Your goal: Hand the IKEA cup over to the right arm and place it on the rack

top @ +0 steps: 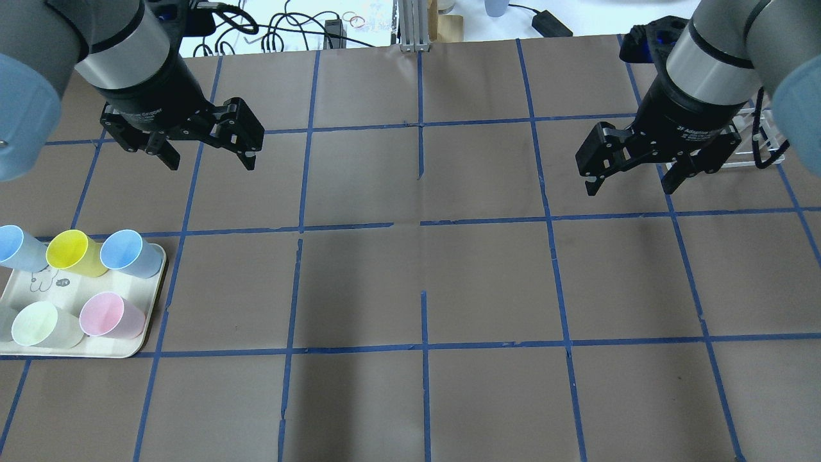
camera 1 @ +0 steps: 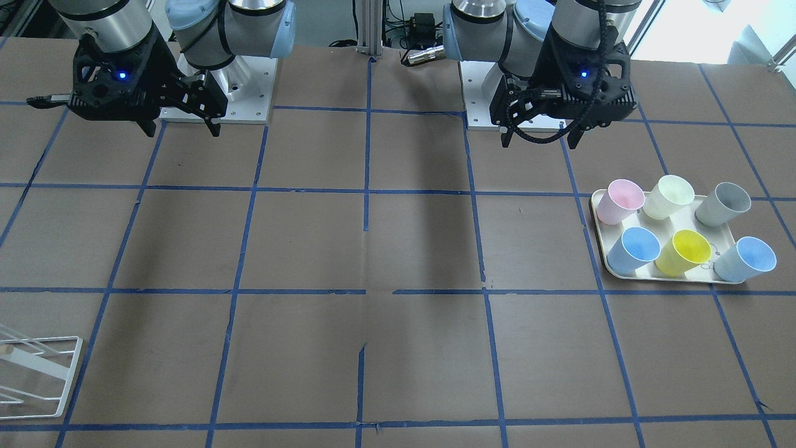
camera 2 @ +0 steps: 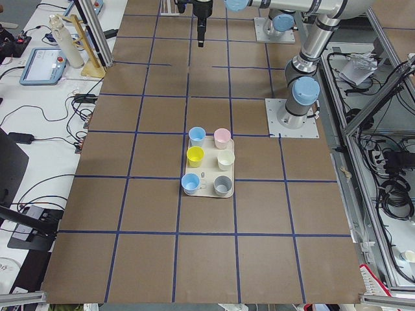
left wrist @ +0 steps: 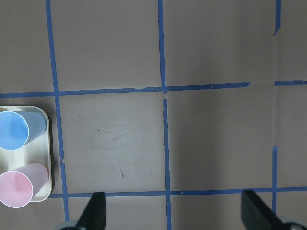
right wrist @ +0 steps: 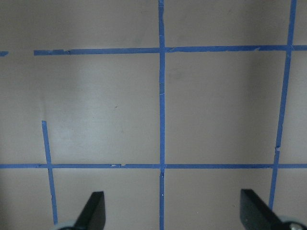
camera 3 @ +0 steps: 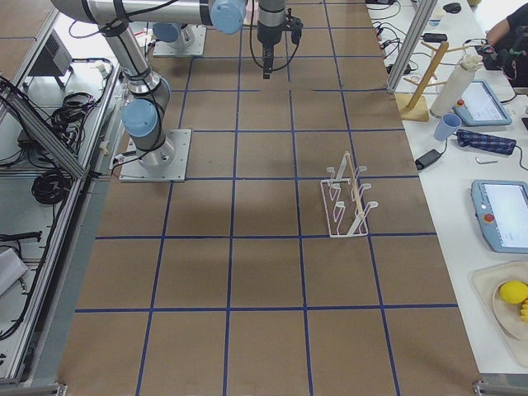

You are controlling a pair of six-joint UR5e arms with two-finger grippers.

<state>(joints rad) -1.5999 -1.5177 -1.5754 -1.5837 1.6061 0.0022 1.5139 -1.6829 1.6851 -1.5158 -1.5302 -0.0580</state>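
The grey IKEA cup (camera 1: 723,204) stands upright at a corner of the cream tray (camera 1: 602,244) among other pastel cups; it also shows in the exterior left view (camera 2: 222,185). My left gripper (camera 1: 538,135) hangs open and empty above the table, well away from the tray (top: 131,346), as the overhead view (top: 211,163) shows. My right gripper (top: 630,188) is open and empty above bare table. The white wire rack (camera 3: 346,202) stands behind the right gripper (camera 1: 183,132), partly hidden in the overhead view (top: 763,144). It is cut off at the front view's corner (camera 1: 37,373).
On the tray stand a pink cup (camera 1: 622,199), a cream-yellow cup (camera 1: 670,196), a bright yellow cup (camera 1: 686,251) and two light blue cups (camera 1: 637,247). The left wrist view shows a blue cup (left wrist: 14,132) and the pink cup (left wrist: 17,189) at its left edge.
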